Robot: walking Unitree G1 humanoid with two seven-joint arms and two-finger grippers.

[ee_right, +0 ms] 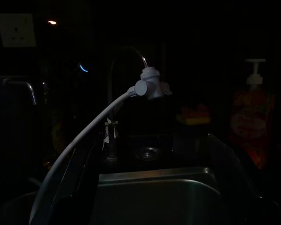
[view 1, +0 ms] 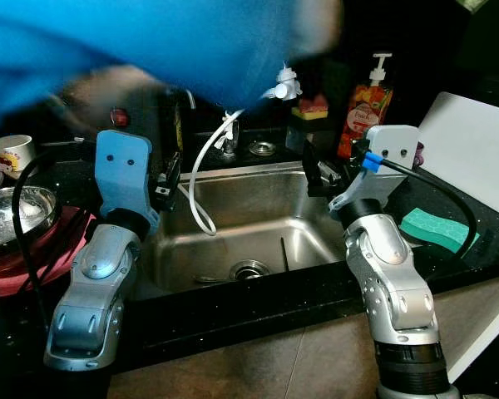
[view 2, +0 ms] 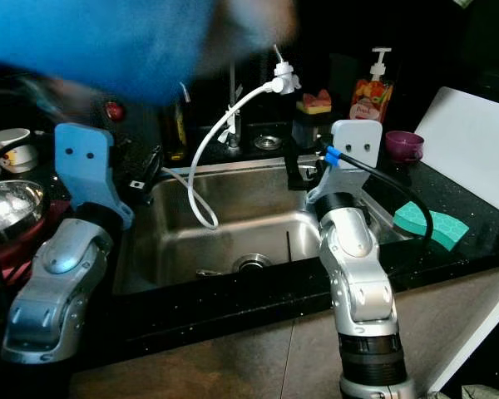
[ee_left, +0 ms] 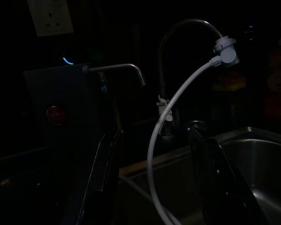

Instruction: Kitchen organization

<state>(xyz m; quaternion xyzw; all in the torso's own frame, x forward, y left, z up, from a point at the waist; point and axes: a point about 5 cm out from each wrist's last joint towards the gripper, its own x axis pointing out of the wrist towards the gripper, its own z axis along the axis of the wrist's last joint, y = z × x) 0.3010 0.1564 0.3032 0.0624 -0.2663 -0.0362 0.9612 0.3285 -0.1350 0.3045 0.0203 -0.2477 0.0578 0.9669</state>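
Both grippers raised over a steel sink [view 1: 258, 241], fingers spread and empty.

The left gripper [ee_left: 154, 178] hangs at the sink's left rim, the right gripper [ee_right: 150, 187] at its far right corner; each pair of long black fingers stands well apart with nothing between. A white hose [view 1: 201, 179] curves from the curved tap [ee_right: 126, 56] down into the brushed-metal basin. On the glossy black counter [view 1: 316, 291]: a green ridged sponge [view 1: 437, 229] and white board [view 1: 478, 150] at right, a pump bottle [view 1: 366, 104] at the far side, a shiny metal bowl [view 1: 17, 208] at left. A blurred blue sleeve [view 1: 150, 41] crosses the top of the view.
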